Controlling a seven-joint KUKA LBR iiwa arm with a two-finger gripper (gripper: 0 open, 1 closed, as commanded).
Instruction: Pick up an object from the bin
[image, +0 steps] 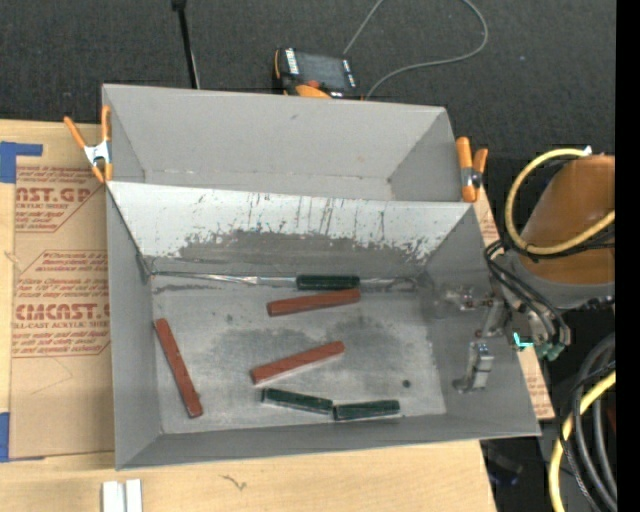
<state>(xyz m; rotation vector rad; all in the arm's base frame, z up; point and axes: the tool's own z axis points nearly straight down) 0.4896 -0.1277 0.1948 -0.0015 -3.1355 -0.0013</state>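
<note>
The pincer stands wide and empty above the bin's right sloped wall. The nearest thing, a dark green bar, lies to its lower left, and a red-brown bar lies further left. If it descends here, it could strike the slope and close on nothing.

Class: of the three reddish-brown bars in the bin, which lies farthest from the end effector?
The reddish-brown bar beside the left wall, angled steeply; the other two lie near the middle.
</note>
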